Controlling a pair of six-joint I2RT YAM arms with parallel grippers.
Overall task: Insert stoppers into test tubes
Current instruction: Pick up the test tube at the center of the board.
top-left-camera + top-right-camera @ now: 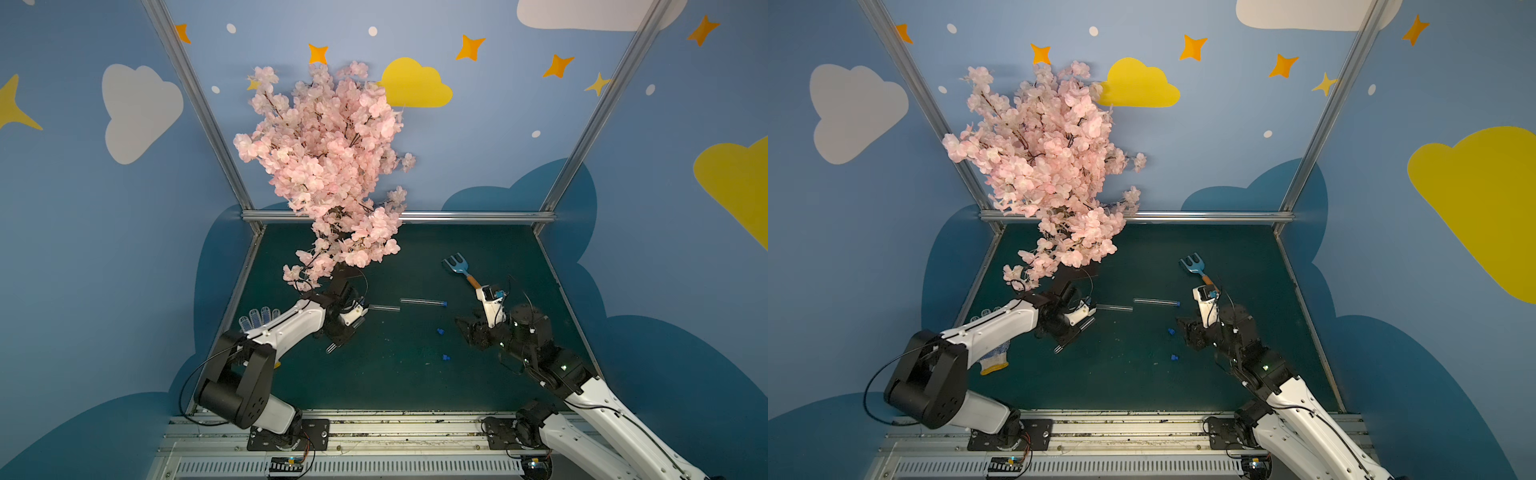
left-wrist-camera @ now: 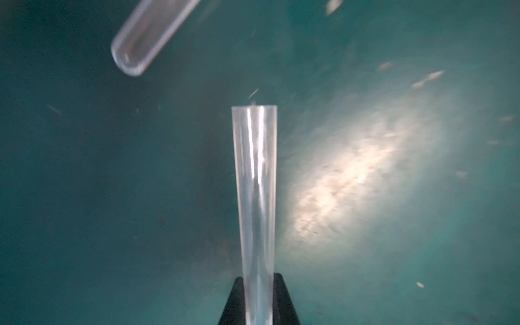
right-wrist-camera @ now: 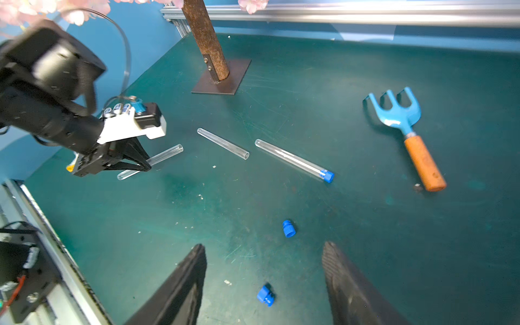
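My left gripper is clamped on a test tube near its rounded end; I judge it light, stiff, slick, breakable. My right gripper stands apart; a loose stopper lies just ahead, best pinched across its cap.

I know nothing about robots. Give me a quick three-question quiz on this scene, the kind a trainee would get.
1. How many of the three test tubes already carry a stopper?
2. True or false: the left claw is shut on one test tube.
3. Fill in: the right claw is ___, with two loose stoppers lying near it.

Key: 1. One. 2. True. 3. Open.
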